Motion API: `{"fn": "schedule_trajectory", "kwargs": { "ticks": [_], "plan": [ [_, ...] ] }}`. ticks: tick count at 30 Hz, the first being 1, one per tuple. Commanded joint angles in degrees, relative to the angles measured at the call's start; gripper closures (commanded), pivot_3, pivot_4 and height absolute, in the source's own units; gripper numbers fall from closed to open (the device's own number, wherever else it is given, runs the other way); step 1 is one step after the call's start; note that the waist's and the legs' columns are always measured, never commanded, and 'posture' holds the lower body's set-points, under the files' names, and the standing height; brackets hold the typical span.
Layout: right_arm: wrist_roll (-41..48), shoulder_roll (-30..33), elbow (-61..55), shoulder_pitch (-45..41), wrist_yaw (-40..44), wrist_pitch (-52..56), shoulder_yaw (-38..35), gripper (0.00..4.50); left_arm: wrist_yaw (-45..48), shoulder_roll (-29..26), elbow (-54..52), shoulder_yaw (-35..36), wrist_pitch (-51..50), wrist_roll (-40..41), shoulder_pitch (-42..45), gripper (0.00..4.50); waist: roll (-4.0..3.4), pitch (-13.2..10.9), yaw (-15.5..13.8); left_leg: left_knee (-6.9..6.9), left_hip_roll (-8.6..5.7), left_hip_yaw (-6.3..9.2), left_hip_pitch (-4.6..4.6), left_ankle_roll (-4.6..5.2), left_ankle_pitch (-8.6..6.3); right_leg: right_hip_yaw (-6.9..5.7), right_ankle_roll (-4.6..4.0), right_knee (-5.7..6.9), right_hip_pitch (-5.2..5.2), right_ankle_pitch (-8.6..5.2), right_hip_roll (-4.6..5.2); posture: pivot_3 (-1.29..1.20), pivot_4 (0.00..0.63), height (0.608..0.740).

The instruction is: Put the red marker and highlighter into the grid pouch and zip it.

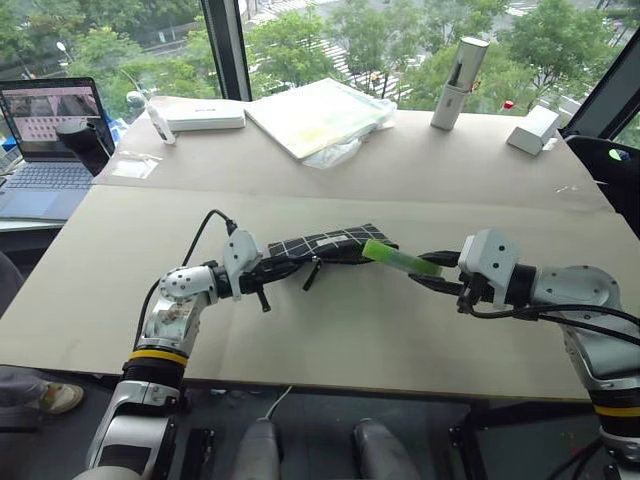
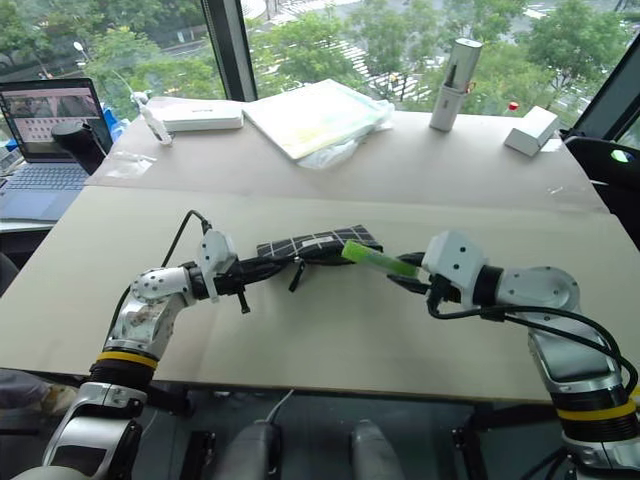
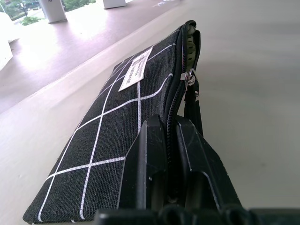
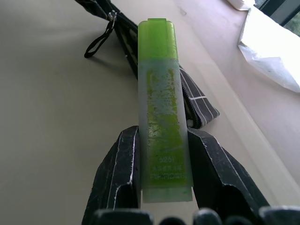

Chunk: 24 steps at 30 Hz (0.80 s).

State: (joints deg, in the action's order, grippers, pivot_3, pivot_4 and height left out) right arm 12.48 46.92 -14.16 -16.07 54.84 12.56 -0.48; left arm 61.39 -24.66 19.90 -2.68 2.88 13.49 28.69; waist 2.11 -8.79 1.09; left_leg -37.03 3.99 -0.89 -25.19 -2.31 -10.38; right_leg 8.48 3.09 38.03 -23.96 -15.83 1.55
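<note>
Clamping the highlighter (image 4: pixel 161 112), the right claw (image 1: pixel 440 272) is pointing its cap at the grid pouch (image 1: pixel 325 243), whose end the left claw (image 3: pixel 169 164) is pinching above the table (image 1: pixel 330 330).

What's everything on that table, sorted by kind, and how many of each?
Pens: 1, the highlighter
Pouches: 1, the grid pouch
Bottles: 1, the small white bottle
White boxes: 2, the flat white box and the small white box
Wrapped pads: 1, the wrapped pad
Upright cylinders: 1, the upright cylinder
Total: 7
</note>
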Motion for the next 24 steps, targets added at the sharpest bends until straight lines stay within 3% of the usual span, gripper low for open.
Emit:
{"fn": "schedule_trajectory", "kwargs": {
  "ticks": [1,24],
  "plan": [
    [-2.6,0.0,0.0,-2.2,-0.8,-2.6,1.0,3.44,0.0,0.1,-0.4,0.4,1.4,0.5,0.8,4.5,0.0,0.0,-0.1,0.0,-0.01,-0.01,0.0,0.0,0.0,0.0,0.0,0.0,-0.01,0.0,0.01,0.0,0.15,0.736],
    [-9.3,-2.3,7.0,-6.1,-0.2,-7.6,5.0,3.44,0.2,0.3,-0.1,-0.2,2.4,0.0,0.7,4.5,0.0,0.0,-0.3,-0.02,-0.01,-0.02,0.0,0.0,0.0,0.0,0.0,0.0,0.0,0.0,0.01,0.0,0.15,0.736]
  ]
}}
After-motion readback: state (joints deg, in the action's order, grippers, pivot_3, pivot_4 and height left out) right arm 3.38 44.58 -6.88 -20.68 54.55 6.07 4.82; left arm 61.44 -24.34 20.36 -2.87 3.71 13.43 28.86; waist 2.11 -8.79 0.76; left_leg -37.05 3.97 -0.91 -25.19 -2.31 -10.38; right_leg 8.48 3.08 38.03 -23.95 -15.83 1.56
